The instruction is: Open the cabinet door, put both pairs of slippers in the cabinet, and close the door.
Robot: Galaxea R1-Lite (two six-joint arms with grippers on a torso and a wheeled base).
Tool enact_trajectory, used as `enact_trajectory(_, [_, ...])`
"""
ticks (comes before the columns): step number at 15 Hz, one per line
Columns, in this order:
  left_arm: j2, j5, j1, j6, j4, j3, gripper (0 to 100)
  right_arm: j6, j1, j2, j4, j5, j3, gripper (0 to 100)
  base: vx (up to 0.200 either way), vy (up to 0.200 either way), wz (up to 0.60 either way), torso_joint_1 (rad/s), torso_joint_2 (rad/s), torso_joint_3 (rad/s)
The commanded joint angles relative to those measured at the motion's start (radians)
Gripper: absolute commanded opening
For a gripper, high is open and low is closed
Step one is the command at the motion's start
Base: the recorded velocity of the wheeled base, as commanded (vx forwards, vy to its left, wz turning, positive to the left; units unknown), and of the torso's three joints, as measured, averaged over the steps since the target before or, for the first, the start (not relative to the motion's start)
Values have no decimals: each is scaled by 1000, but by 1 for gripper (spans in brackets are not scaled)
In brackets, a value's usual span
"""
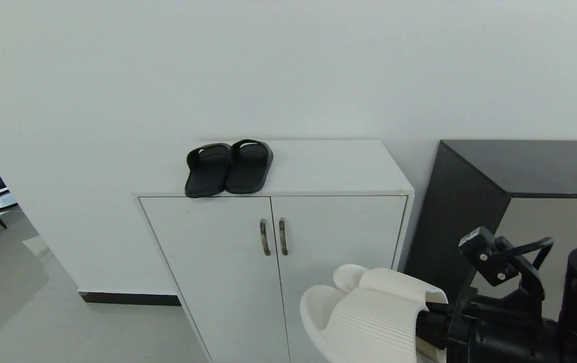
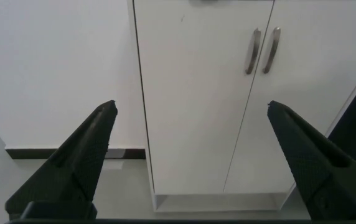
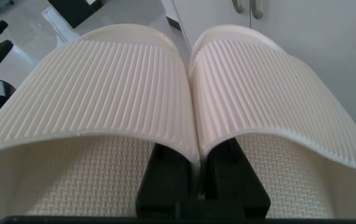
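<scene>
**White pair in claw, cabinet shut**

I have the white slippers [image 1: 369,312] pinched side by side in my right claw [image 3: 195,177], low before the cabinet [image 1: 339,169]. Its doors [image 1: 218,262] are closed. The black slippers [image 1: 228,167] sit on top. My left claw [image 2: 192,107] gapes wide.

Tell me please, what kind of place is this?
Probably a home entryway, or a room staged like one: a white cabinet stands against a plain wall, black slippers lie on top, and the right claw holds white slippers.
</scene>
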Motion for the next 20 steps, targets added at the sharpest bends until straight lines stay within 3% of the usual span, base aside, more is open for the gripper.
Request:
enact_trajectory(1, [1, -1, 0, 2, 0, 0, 100, 0, 1, 3, 0, 0, 1, 0, 0, 0, 0, -222, 525, 290])
enact_trajectory(4, [40, 0, 0, 5, 0, -5, 100, -1, 1, 3, -5, 1, 8, 0, 0, 0, 0, -212, 496, 284])
enact_trajectory(7, [136, 0, 0, 91, -8, -12, 100, -1, 1, 3, -8, 1, 11, 0, 0, 0, 0, -203, 484, 284])
enact_trajectory(9, [244, -3, -1, 49, -45, -176, 100, -6, 1, 5, -8, 0, 17, 0, 0, 0, 0, -193, 483, 290])
enact_trajectory(10, [343, -44, -12, 68, -48, -238, 100, -17, 1, 8, -9, 1, 14, 0, 0, 0, 0, -183, 500, 290])
enact_trajectory(11, [469, -129, -24, 66, -75, -310, 100, -21, 1, 9, -9, 1, 17, 0, 0, 0, 0, -178, 456, 290])
enact_trajectory(13, [667, -291, -43, 46, -189, -393, 100, -21, 1, 9, -9, 0, 23, 0, 0, 0, 0, -171, 456, 298])
enact_trajectory(14, [817, -399, -61, 46, -298, -437, 100, -23, 1, 8, -9, 0, 21, 0, 0, 0, 0, -159, 461, 295])
enact_trajectory(15, [914, -423, -87, 46, -359, -471, 100, -23, 1, 8, -9, 1, 23, 0, 0, 0, 0, -144, 442, 300])
enact_trajectory(16, [1008, -425, -150, 39, -420, -512, 100, -23, 1, 9, -9, 1, 23, 0, 0, 0, 0, -154, 452, 315])
enact_trajectory(17, [1072, -425, -211, 10, -468, -545, 100, -23, 1, 11, -9, 1, 21, 0, 0, 0, 0, -134, 456, 315])
enact_trajectory(20, [1218, -428, -400, -127, -542, -660, 100, -23, 1, 9, -9, 1, 23, 0, 0, 0, 0, -100, 395, 290])
